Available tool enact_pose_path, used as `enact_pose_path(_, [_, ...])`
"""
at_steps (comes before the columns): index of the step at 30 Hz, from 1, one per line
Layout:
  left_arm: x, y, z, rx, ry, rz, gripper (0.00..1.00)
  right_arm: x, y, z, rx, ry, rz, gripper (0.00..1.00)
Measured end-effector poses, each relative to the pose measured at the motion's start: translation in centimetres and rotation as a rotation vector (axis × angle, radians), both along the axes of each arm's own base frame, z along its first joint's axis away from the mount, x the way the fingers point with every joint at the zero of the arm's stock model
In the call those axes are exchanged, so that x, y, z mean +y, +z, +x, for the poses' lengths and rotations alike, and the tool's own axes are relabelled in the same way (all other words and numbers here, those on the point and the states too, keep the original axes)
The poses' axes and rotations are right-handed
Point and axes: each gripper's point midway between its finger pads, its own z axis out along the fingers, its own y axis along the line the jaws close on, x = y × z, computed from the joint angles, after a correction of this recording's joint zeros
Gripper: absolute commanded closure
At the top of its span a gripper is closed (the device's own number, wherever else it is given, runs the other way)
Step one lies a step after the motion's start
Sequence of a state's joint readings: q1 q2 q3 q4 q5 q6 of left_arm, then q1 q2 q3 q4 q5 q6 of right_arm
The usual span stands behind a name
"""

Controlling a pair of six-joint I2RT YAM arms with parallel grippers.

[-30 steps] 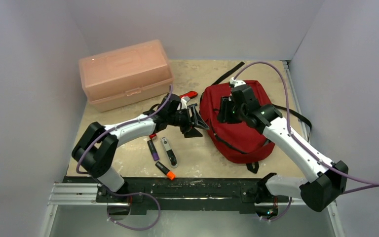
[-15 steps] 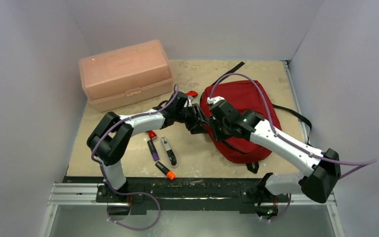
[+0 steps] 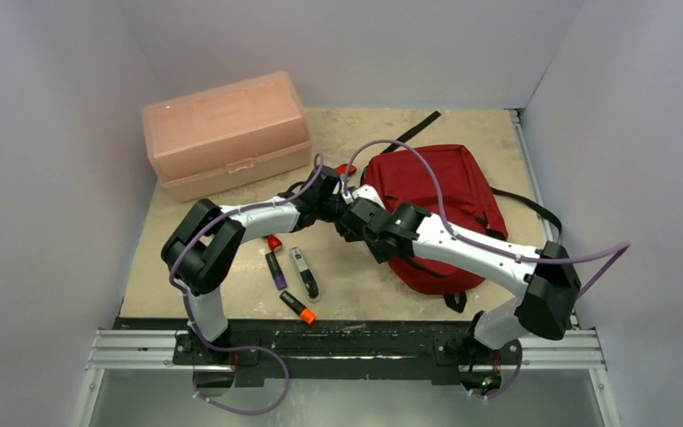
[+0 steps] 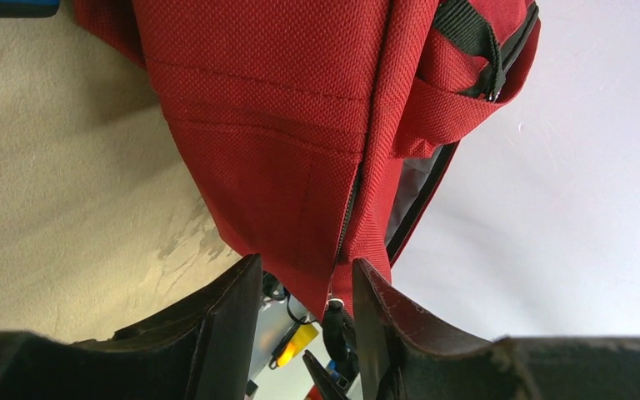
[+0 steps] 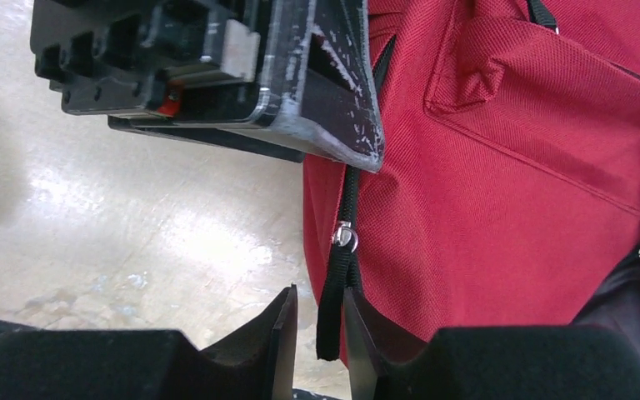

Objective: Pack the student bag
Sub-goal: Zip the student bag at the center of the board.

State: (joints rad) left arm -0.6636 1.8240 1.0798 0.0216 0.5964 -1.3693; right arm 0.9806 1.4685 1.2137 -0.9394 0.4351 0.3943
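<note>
On the worktop (image 3: 365,133), the student bag (image 3: 449,191) lies right of centre. The left tool (image 4: 307,279) straddles its left corner and the right tool (image 5: 320,297) stands narrow around the zipper strap (image 5: 333,279); a firm grip I cannot tell. Pulled now, the strap may slip out. Earlier the right tool was over the bag.

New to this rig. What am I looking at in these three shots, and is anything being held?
Two tabletop robot arms. The wide picture is from a fixed camera above and behind them; the other two are from cameras on each wrist. On the table: a dark red student bag, a pink lidded box, a purple marker and an orange-capped marker. Both arms meet at one edge of the bag. The left end effector straddles the bag's corner; the right end effector straddles the black zipper pull. Both look open; nothing seems clamped yet.
</note>
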Motion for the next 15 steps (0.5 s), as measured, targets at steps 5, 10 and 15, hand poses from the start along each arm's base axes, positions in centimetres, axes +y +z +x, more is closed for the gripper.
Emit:
enact_pose_path(5, [-0.13,-0.23,0.09,0.002,-0.002,-0.001,0.58,0.10,-0.43,-0.02,-0.036,0.010,-0.097,0.92])
enact_pose_path(10, [-0.15,-0.29,0.13,0.002,-0.002,-0.002,0.58,-0.16,-0.72,0.04,-0.062,-0.009,-0.150,1.00])
enact_pose_path(15, [-0.71,-0.47,0.50,-0.002,-0.007,-0.004,0.51,-0.60,-0.43,-0.17,-0.070,-0.039,-0.156,1.00])
